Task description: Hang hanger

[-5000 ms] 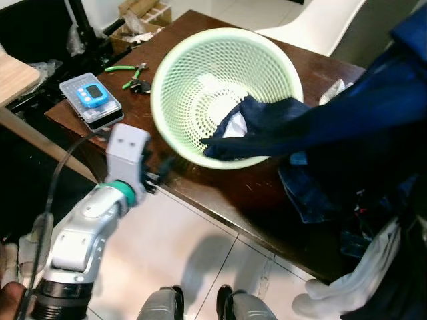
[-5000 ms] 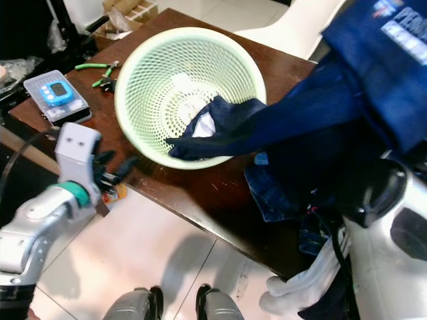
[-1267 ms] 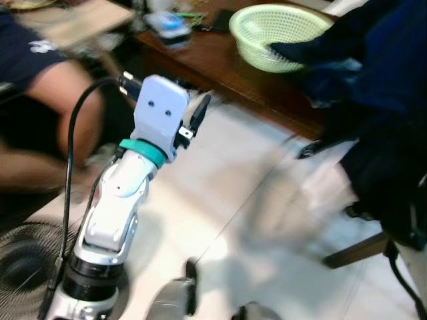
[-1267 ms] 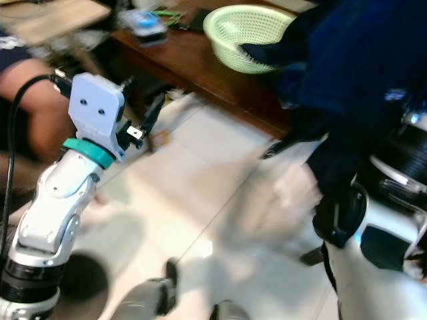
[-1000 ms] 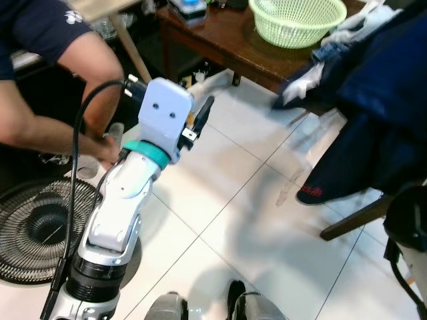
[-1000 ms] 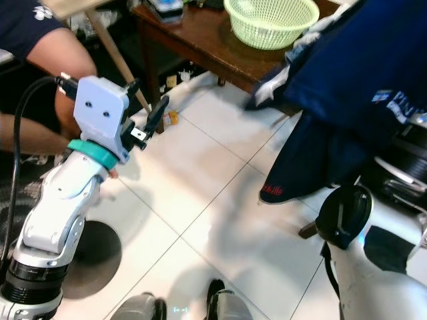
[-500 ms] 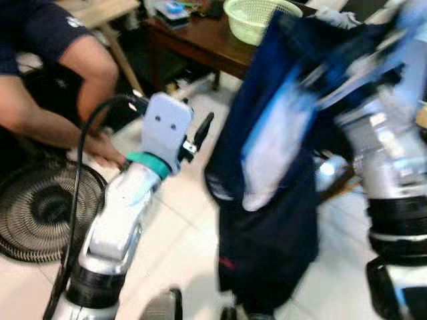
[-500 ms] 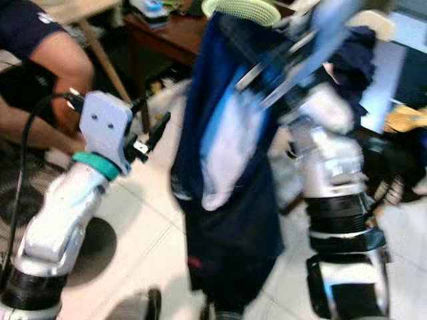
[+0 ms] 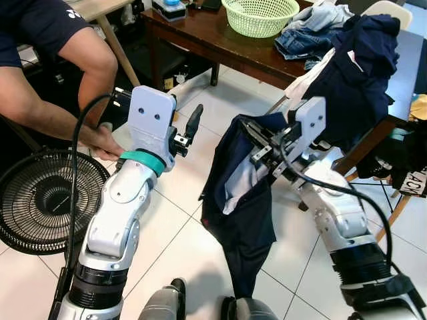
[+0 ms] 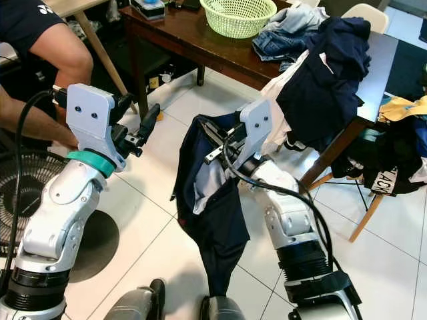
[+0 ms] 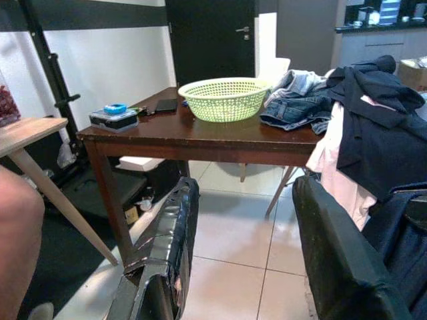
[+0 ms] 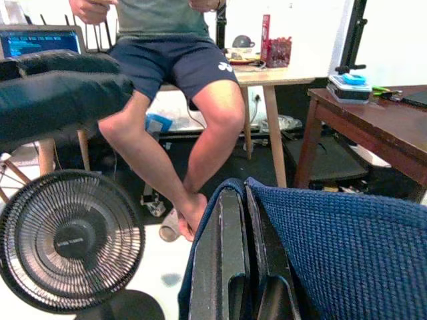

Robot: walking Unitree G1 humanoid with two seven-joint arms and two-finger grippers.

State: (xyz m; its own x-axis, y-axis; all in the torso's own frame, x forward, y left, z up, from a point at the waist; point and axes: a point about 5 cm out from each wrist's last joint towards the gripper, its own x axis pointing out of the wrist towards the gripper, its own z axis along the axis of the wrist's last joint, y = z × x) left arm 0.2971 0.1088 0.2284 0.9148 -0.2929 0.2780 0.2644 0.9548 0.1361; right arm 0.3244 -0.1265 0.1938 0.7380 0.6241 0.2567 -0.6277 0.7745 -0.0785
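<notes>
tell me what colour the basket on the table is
Pale green basket, clearest in the left eye view.

**Little legible writing in view**

Few marks can be made out, and none reads fully. A small white logo sits on the person's navy shorts — it looks like a brand emblem, but its letters are too small to read. The black fabric with white characters [image 9: 415, 181] at the far right edge carries print that seems to include "AC", cut off by the frame. The laptop screen [image 12: 37, 41] shows lines of text — too fine to read.
</notes>
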